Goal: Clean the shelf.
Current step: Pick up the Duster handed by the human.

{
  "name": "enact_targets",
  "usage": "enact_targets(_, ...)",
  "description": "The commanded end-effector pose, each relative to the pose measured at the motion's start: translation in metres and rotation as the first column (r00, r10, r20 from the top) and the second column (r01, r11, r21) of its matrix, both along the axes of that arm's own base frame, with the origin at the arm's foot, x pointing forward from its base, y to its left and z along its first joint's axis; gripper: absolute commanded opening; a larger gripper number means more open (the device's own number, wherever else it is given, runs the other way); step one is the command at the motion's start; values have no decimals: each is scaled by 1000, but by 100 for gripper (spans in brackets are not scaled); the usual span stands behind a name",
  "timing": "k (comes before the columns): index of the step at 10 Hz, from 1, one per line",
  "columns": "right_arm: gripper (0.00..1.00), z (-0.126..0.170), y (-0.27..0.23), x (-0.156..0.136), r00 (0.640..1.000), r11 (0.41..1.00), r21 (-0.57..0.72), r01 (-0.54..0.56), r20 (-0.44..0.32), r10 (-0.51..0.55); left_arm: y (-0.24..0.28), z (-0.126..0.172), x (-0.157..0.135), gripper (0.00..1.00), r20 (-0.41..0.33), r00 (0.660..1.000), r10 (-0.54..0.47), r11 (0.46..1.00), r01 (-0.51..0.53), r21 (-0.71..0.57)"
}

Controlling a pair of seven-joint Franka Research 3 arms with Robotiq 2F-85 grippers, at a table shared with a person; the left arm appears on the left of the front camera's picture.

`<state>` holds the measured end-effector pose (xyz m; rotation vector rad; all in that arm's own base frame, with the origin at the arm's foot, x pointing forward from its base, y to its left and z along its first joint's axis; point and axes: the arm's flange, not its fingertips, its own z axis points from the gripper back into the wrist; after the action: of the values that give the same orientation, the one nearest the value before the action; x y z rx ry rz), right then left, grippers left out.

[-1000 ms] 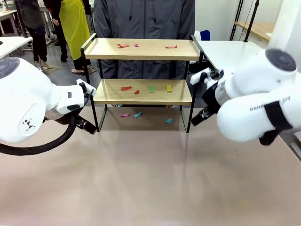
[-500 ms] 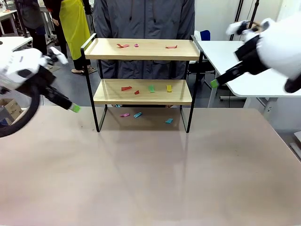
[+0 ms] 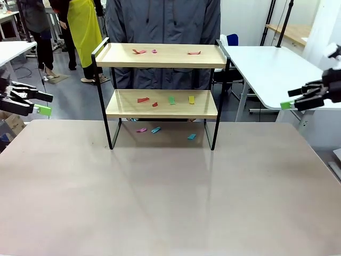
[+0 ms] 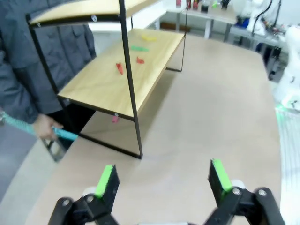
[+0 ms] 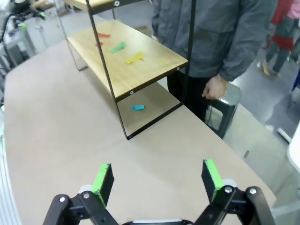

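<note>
Now L pincer [image 3: 48, 104], R pincer [image 3: 288, 99] agape (wide); scraps [image 3: 171, 100] on shelf [image 3: 170, 56].

Front view. Shelf [image 3: 128, 109] stands upright at the far middle of the tan table [image 3: 170, 202].

- Top board [image 3: 165, 55]: two red scraps [image 3: 139, 52] and one small pink scrap [image 3: 154, 51].
- Lower board [image 3: 202, 109]: two red bits [image 3: 143, 100], a green strip [image 3: 171, 100] and a yellow strip [image 3: 191, 99].
- Tabletop under the shelf: a pink piece [image 3: 141, 129] and two teal pieces [image 3: 155, 129].

Left gripper [image 3: 47, 104] at the left edge, jaws apart, holding nothing, well clear of the shelf. Right gripper [image 3: 287, 99] at the right edge, likewise spread and empty.

A person in a grey jacket [image 3: 162, 21] stands directly behind the shelf.
</note>
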<state>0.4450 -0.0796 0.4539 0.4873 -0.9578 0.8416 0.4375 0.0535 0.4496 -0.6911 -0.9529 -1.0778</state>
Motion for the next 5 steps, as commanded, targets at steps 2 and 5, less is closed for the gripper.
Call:
enact_targets(2,100,-28,-3,29,997,995,76,-69,-22,71,-15,-18,23,100,-39,999,33,997,-30,70)
enact_targets(5,100,-13,-11,3,999,998,45,-32,21,31,1,-11,9,100,-4,1000,-5,999,5,-31)
